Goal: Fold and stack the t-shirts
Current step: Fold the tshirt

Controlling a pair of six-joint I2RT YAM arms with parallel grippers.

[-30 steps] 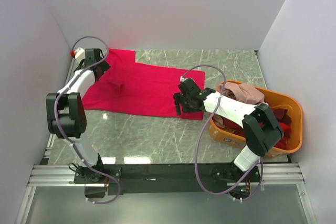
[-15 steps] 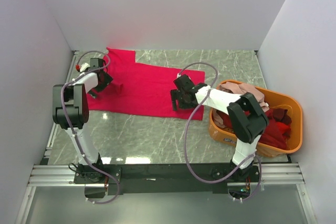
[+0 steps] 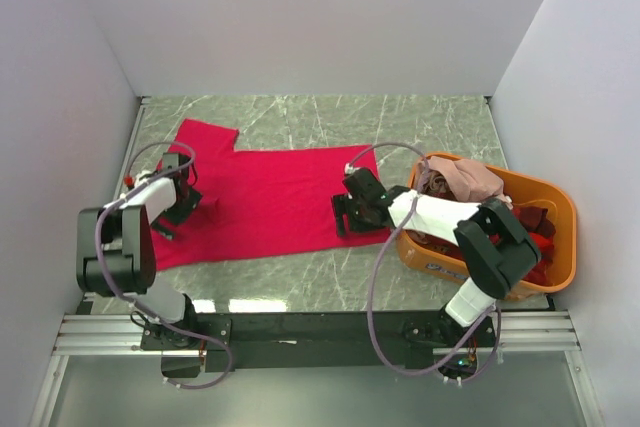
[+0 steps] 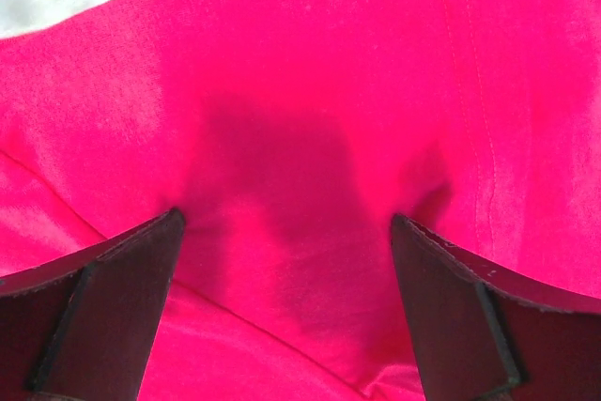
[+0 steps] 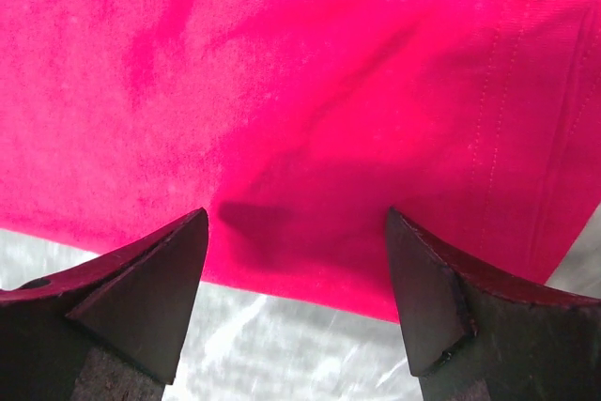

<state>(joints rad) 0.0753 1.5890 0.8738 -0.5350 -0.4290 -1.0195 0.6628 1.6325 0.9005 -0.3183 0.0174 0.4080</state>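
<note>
The bright crimson-pink t-shirt (image 3: 270,192) lies spread out flat on the marble surface (image 3: 400,122). It reaches from the left edge to about the middle, with one sleeve pointing toward the far left corner.

The left jaws stand wide apart over the shirt's left end. Their tips are down at the cloth, which lies smooth between them with nothing pinched. The right jaws are also well open and hold nothing. They straddle the shirt's near right corner, where the stitched hem (image 5: 488,119) meets bare surface.

With one pair of jaws at each end, the shirt looks laid out lengthwise and ready for folding. Both pairs seem placed to pinch opposite ends together, so the cloth would lift evenly rather than bunch.

The orange basket (image 3: 562,209) sits against the right edge. It holds the waiting shirts, a pale dusty pink one (image 3: 465,179) on top and a dark red one (image 3: 530,252) beneath, right beside the spread shirt's right end. No stack has been started.
</note>
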